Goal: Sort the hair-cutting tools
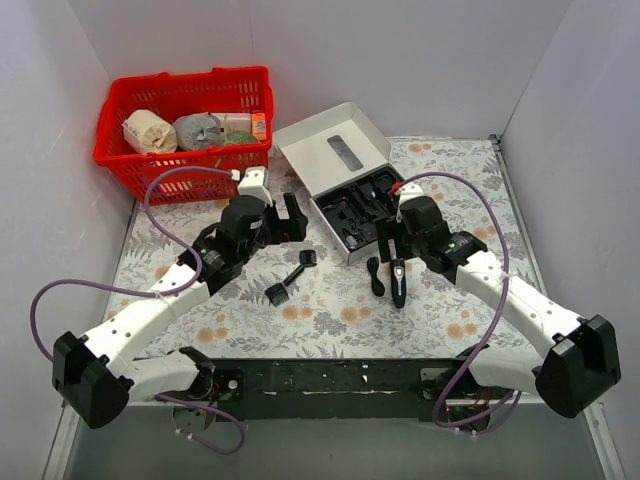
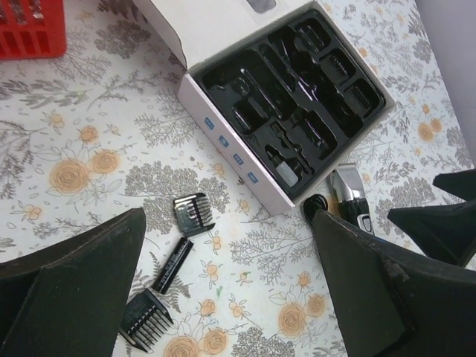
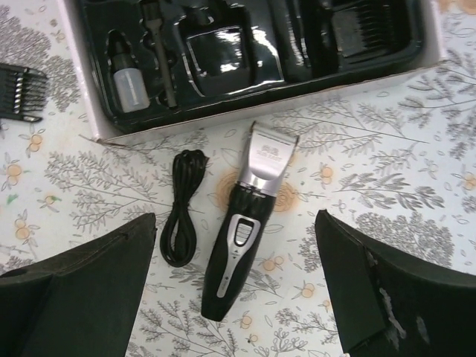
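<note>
**Both pincers wide and empty; clipper parts loose on the cloth**

Left arm: the left gripper [image 2: 227, 223] stands wide and holds nothing, poised above the flowered tablecloth [image 2: 89, 149]. In the left wrist view two black comb pieces lie under it. The first comb attachment [image 2: 192, 213] is near mid-frame, close to the front wall of the kit box [image 2: 223, 141]. The second comb attachment [image 2: 145, 320] is at the bottom edge. A short black rod [image 2: 172, 265] lies between them.

Right arm: the right gripper [image 3: 235, 216] is likewise wide and empty. It hangs over the hair clipper [image 3: 249, 223], which lies flat on the cloth at the centre of the right wrist view. The clipper's silvery head points toward the box, near it but clear of it. The coiled black cord [image 3: 182, 208] lies just beside the clipper, on its left in the frame.

Box: open, with the lid [image 1: 332, 148] thrown back. The black tray [image 2: 253, 82] holds a further comb [image 3: 361, 33], a small clear bottle [image 3: 128, 82] and a thin black tool [image 3: 160, 52].

Surroundings: a red basket [image 1: 185, 115] stands in the upper left of the overhead view, with rolls and packets inside.
</note>
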Robot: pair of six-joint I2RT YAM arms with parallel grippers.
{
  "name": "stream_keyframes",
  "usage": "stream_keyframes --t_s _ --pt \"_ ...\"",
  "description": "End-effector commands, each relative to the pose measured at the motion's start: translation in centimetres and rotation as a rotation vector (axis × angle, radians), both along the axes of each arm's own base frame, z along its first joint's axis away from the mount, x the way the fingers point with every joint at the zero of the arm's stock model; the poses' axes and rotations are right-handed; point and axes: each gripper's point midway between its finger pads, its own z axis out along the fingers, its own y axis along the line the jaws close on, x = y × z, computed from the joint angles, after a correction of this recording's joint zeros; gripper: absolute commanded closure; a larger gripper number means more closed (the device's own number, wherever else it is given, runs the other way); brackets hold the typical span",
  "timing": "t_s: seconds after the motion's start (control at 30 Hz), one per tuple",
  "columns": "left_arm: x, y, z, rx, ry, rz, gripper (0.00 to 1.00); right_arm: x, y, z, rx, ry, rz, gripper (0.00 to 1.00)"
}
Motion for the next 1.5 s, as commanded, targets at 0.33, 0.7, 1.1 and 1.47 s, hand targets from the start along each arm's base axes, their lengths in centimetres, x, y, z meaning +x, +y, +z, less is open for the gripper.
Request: stream_keyframes --t_s 0.33,0.7,1.1,1.47 --pt "-1.9 -1.7 -8.8 0.046 0.177 -0.119 0.27 -2.0 2.5 0.9 0.102 0.011 0.175 0.05" --pt "-3.9 -2.6 -15.1 0.285 0.240 -0.230 0.22 -4.6 3.2 1.5 0.174 0.028 0.260 0.05" --pt "-3.3 -1.7 -18.9 0.412 0.247 -0.200 0.24 -6.4 4.4 1.3 0.259 0.032 0.332 0.05" --pt "-2.1 -2.4 -22.9 0.484 0.293 -0.209 0.37 -6.8 4.8 0.8 0.272 0.040 0.356 0.05"
